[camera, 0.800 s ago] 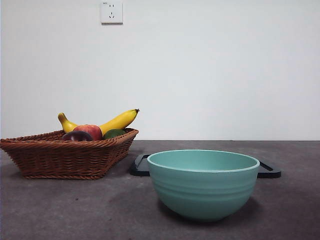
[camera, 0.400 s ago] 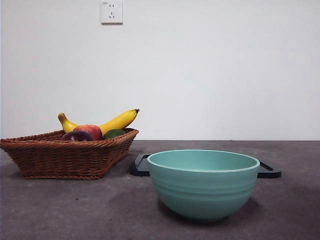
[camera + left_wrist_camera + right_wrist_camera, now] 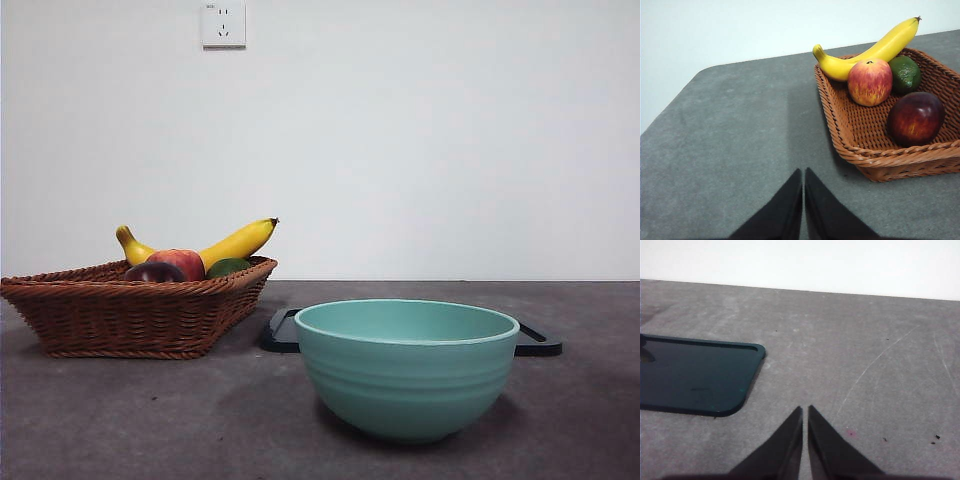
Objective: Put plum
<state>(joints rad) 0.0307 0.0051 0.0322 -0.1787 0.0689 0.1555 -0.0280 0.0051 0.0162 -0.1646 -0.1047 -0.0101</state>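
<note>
Before the pick: the plum (image 3: 915, 118) lies untouched in the wicker basket (image 3: 880, 161), both the left hand (image 3: 803, 176) and right hand (image 3: 805, 413) closed and empty, well apart from the basket; next, the left hand likely must open and reach over the basket's rim.

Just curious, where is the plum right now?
The plum lies in the wicker basket at the front view's left, beside the red-and-yellow fruit and green fruit.

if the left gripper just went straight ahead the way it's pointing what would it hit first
Probably nothing but bare table: the left gripper, jaws shut, points past the basket, which holds the plum, off to one side. Depth is uncertain.
</note>
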